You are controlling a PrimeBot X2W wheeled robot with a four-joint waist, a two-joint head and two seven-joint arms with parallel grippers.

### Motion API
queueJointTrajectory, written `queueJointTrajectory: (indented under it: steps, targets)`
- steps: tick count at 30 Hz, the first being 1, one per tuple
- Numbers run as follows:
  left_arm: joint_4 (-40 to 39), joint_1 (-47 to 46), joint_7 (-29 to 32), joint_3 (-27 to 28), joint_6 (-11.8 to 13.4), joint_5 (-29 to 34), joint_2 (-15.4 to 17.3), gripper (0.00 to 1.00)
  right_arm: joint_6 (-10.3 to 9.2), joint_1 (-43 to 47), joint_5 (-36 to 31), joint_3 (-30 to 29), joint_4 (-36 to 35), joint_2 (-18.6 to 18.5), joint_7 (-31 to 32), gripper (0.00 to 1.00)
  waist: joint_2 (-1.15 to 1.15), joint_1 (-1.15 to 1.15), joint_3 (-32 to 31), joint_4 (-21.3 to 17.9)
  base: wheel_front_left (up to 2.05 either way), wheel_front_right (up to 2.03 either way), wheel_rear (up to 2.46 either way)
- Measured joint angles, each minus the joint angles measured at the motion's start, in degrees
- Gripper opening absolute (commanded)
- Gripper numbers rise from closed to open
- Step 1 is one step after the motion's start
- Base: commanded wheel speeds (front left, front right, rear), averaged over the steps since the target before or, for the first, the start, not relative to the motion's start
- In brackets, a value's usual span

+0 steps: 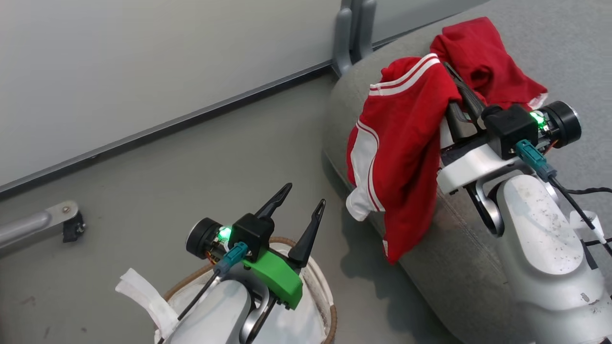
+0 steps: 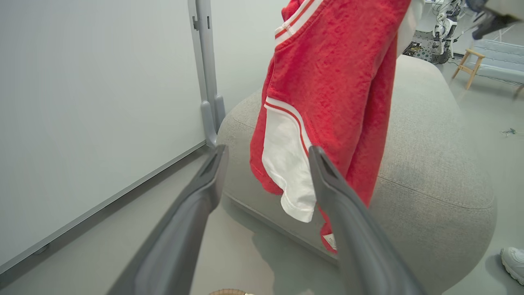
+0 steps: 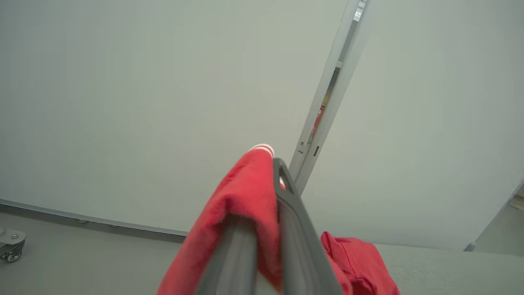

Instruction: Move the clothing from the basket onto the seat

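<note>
Head view: basket (image 1: 331,317) is sitting at the bottom edge under the left gripper (image 1: 304,195), whose jaws are standing wide and empty. The white liner (image 1: 143,296) is showing, but the arm is hiding most of the inside. The right gripper (image 3: 275,172) jaws are pinching a red garment (image 1: 406,157), which is hanging over the seat (image 1: 459,258) edge. Another red piece (image 1: 483,57) is lying on the seat. The left wrist view is adding a shoe (image 2: 513,264) on the floor.
</note>
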Motion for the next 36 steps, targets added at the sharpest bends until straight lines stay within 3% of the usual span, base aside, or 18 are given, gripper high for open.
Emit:
queueJointTrajectory:
  steps: [9, 16, 23, 30, 36]
  targets:
    - [-0.2, -1.5, 0.0, -1.5, -0.1, 0.5, 0.0, 1.00, 0.00, -0.5, 0.0, -1.9, -1.0, -1.1, 0.0, 0.00, 0.00, 0.00, 3.5, -7.2, 0.00, 0.00, 0.00]
    - [-0.8, -3.1, 0.0, -2.8, -0.1, 0.8, 1.1, 1.00, 0.00, -6.7, 0.7, -2.5, -1.6, -3.3, 0.0, 0.00, 0.00, 0.00, 7.5, -8.5, 0.00, 0.00, 0.00]
    - [-1.5, -5.2, 0.0, -3.3, -0.1, 2.1, 2.2, 1.00, 0.01, -23.7, 2.0, -1.2, 0.5, -13.5, 0.0, 0.00, 0.00, 0.00, 11.2, -6.7, 0.00, 0.00, 0.00]
    - [-3.8, -7.2, 0.0, -4.1, -0.1, 3.6, 3.2, 1.00, 0.00, -39.4, 2.7, -3.3, 7.7, -24.1, 0.4, 0.00, 0.00, 0.00, 15.6, -3.6, 0.00, 0.00, 0.00]
    - [-5.2, -9.9, 0.0, -3.6, -0.1, 5.0, 4.3, 1.00, 0.01, -42.7, 1.9, -8.4, 15.0, -27.4, 0.3, 0.00, 0.00, 0.01, 20.7, -1.4, 0.00, 0.00, 0.00]
